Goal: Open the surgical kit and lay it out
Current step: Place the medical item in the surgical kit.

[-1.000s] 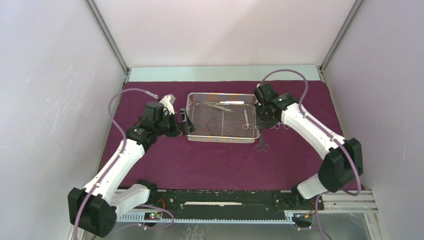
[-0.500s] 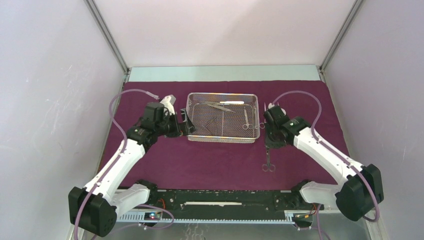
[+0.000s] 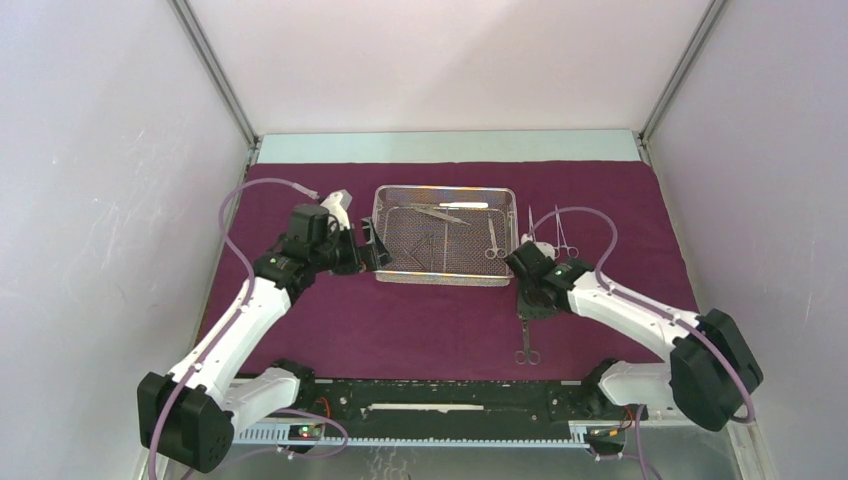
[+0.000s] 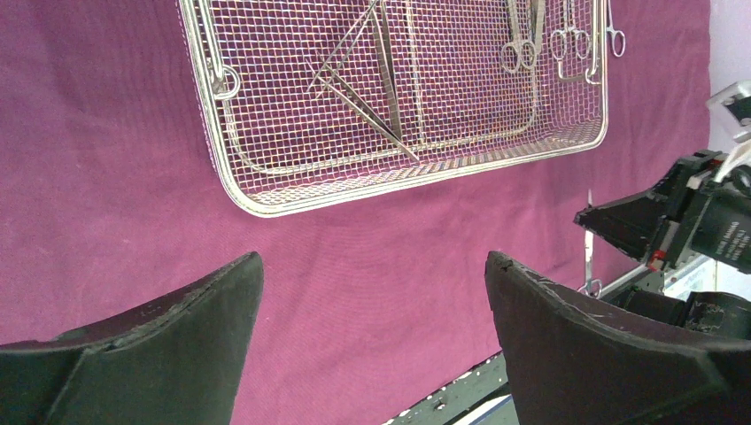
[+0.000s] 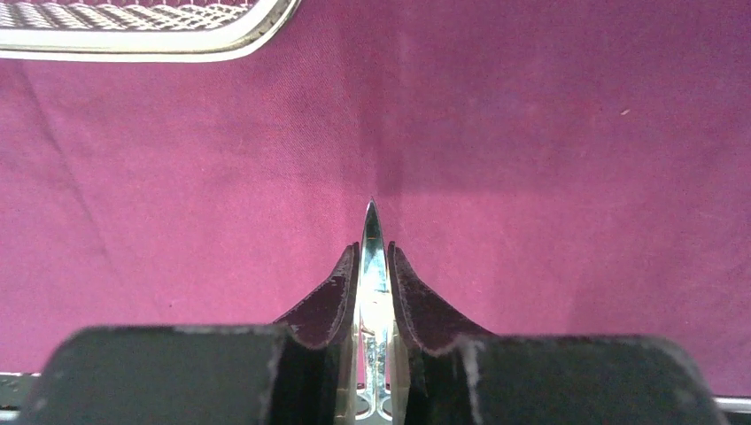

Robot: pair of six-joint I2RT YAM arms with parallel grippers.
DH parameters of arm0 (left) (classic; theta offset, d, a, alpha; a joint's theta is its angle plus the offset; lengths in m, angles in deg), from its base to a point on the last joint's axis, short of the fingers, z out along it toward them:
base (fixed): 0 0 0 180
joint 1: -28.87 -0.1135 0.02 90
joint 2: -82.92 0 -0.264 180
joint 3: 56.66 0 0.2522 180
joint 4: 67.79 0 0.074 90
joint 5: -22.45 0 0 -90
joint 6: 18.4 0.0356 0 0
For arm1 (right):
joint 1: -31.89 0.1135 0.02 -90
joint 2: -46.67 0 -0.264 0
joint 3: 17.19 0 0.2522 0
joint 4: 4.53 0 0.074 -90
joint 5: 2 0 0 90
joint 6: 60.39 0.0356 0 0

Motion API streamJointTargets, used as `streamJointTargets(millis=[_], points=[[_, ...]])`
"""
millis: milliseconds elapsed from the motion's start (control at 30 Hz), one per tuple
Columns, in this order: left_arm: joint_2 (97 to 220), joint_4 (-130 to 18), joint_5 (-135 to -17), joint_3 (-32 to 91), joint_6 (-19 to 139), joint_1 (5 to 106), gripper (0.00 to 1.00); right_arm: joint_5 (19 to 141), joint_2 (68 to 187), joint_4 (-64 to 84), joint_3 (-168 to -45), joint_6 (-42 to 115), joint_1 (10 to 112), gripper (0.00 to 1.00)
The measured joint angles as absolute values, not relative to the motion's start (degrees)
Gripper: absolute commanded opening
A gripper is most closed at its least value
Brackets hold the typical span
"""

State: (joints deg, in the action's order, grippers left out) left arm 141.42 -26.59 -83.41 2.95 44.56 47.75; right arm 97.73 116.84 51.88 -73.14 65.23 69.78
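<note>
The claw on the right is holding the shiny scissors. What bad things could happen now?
The right claw pinches the scissors only by the thin blades, so they might swivel or slip out. The pointed tip sticks out toward the maroon cloth and could snag it when lowered. The open left claw hangs close to the wire tray; a nudge could shove it.

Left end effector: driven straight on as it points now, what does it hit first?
Likely the near wall of the wire tray: the open left end effector faces it, with only bare cloth between. If it tilts down more than it looks, the cloth comes first.
</note>
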Motion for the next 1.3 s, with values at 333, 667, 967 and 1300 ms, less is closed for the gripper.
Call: streamJointTargets(millis=[333, 667, 967, 1300], points=[[141.55, -26.57, -83.39, 2.95, 44.58, 47.75, 1.00, 98.89, 121.35, 47.14, -71.44, 67.22, 72.43, 0.15], [141.84, -26.57, -83.39, 2.95, 44.56, 47.75, 1.00, 99.35, 123.47, 45.32, -70.61, 67.48, 72.93, 0.27], [141.97, -26.57, -83.36, 2.95, 44.56, 47.75, 1.00, 99.53, 123.53, 44.76, -70.61, 67.52, 73.13, 0.38], [142.19, -26.57, -83.34, 2.95, 44.56, 47.75, 1.00, 100.53, 120.21, 48.41, -72.11, 67.68, 73.15, 0.53]])
